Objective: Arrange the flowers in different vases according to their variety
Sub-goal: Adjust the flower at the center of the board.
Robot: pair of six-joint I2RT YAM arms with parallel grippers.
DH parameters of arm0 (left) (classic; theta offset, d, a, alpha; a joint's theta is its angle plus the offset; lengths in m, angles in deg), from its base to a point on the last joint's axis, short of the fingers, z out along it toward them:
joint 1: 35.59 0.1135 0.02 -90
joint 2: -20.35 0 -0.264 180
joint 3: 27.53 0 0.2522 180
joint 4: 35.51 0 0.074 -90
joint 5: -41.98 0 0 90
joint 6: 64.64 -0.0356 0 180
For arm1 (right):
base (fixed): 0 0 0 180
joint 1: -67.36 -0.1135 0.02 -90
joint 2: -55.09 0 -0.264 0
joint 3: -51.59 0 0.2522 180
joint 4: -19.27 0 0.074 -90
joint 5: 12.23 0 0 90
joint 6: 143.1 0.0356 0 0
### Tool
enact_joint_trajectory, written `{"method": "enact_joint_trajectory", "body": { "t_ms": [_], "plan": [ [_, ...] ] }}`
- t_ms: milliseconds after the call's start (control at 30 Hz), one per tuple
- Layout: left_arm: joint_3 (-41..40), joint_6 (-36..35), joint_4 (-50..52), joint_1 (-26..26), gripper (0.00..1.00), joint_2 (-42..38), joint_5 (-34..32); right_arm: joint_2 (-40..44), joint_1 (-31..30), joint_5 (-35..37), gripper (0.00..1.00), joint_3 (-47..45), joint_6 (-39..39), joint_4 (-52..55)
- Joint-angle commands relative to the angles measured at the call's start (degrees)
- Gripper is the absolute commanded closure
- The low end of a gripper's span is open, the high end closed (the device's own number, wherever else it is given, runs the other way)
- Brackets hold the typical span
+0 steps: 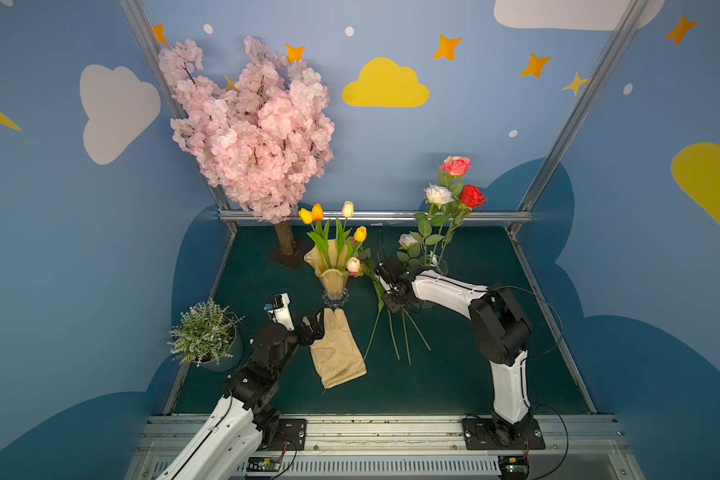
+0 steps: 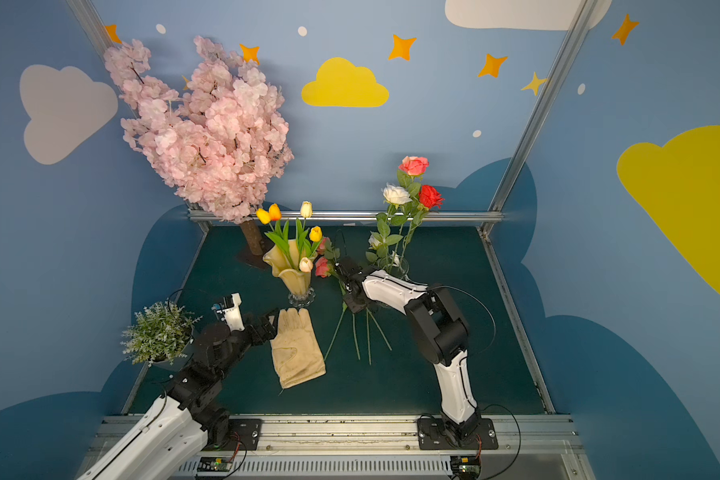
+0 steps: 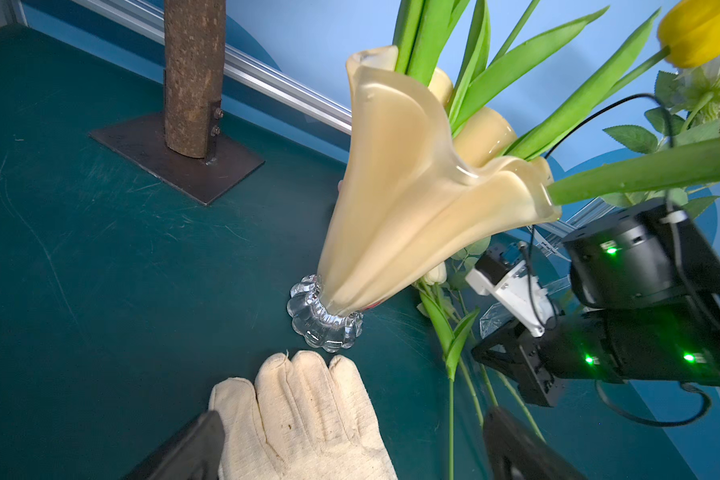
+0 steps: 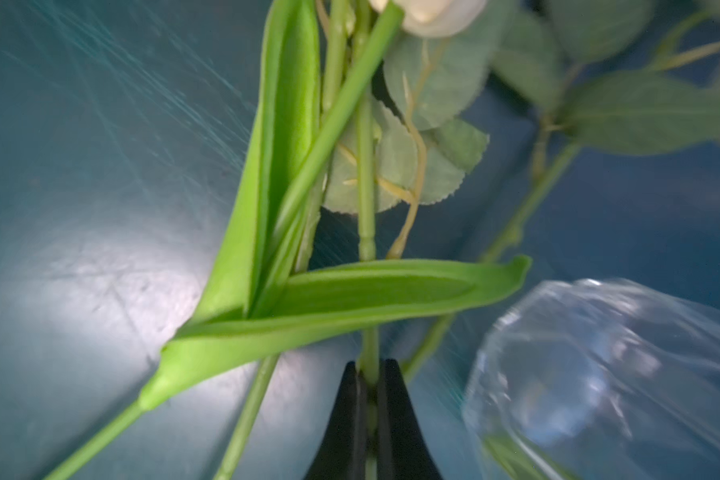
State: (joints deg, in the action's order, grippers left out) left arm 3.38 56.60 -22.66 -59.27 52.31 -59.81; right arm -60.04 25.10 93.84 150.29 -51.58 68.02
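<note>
Jaws of the right gripper (image 4: 368, 372) are pinched shut on one thin green flower stem (image 4: 366, 216), the clear vase (image 4: 599, 374) just beside them; the left gripper (image 3: 354, 417) is spread wide, empty, over a glove (image 3: 300, 415).

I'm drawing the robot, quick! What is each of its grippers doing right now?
Left gripper: open, holding nothing.
Right gripper: fingers shut on a thin green flower stem.
</note>
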Motion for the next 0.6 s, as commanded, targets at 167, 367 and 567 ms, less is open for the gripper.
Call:
{"method": "enact_joint_trajectory", "body": {
  "t_ms": [167, 367, 567],
  "plan": [
    [1.29, -1.07, -1.04, -0.05, 0.00, -0.57, 0.50, 12.58, -5.47, 19.38, 1.00, -5.33, -1.68, -9.96],
    [1.31, -1.11, -1.20, -0.09, 0.00, -0.36, 0.93, 6.76, -4.55, 25.89, 1.00, -0.61, 3.65, -0.62],
    [1.36, -1.13, -1.45, -0.16, 0.00, -0.14, 1.33, -0.88, -6.32, 29.86, 1.00, 10.75, 6.57, 17.52]
  ]
}}
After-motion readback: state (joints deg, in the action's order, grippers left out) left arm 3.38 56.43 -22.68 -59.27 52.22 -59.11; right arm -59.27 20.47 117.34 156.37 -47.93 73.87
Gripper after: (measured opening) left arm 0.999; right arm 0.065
